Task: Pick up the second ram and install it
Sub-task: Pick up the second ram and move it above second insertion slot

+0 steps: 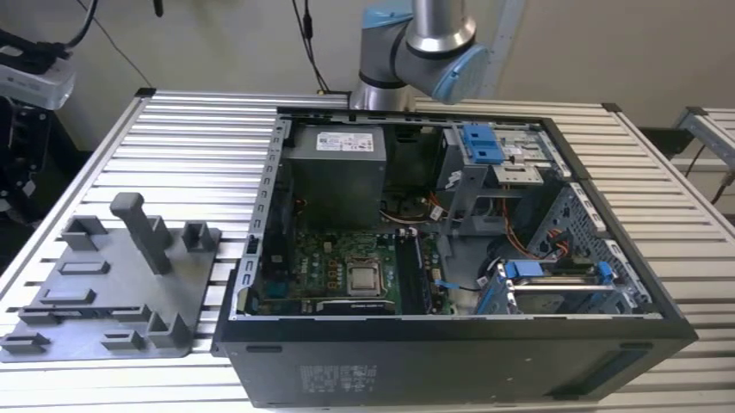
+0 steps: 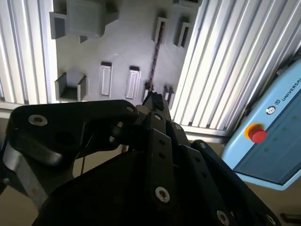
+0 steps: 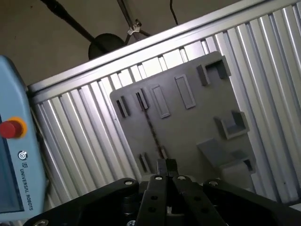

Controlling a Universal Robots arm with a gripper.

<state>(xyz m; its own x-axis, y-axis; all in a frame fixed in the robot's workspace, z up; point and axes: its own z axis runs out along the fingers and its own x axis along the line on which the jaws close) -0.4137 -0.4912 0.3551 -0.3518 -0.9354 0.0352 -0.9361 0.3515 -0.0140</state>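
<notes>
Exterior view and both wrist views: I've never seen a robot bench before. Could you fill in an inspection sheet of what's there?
Surface: slatted metal table carrying a grey fixture tray and an open computer case.
Job's things: the second ram appears to be the thin dark strip standing on edge in the tray's slots, in both wrist views. The motherboard lies exposed in the case.
Clutter: nothing seen.
Grippers: the gripper hangs above the tray, in line with the strip; it is not touching it.
Cables: orange wires inside the case; black cables hanging behind the table.
Surroundings: light-blue pendant with a red button beside the table; another slatted table at the exterior view's right.
</notes>
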